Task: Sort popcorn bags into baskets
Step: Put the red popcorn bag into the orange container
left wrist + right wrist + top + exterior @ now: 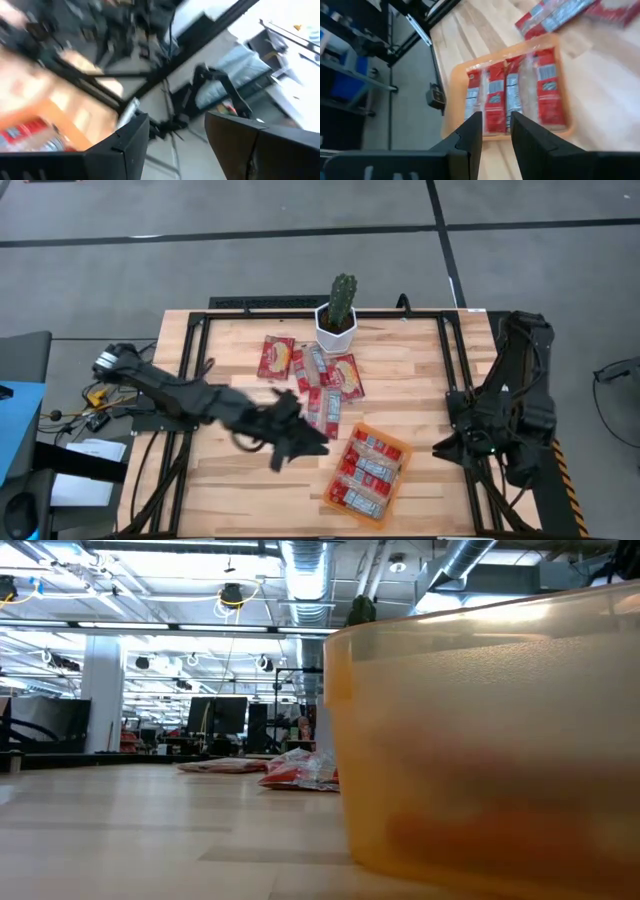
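Observation:
The orange tray (335,498) sits at the table's near middle and holds several red popcorn bags (368,470) side by side, also seen in the right wrist view (512,92). Several more bags lie flat on the wood beyond it: one (275,358), a pair (345,375) and one (325,412). My left gripper (300,438) hovers just left of the tray, open and empty (177,127). My right gripper (445,448) waits at the table's right side, pointing at the tray, its fingers (496,132) a narrow gap apart with nothing between them.
A white hexagonal pot with a cactus (338,318) stands at the far edge behind the loose bags. In the low view the tray wall (480,740) fills the right side, with loose bags (298,770) beyond. Bare wood lies at the table's left and right of the tray.

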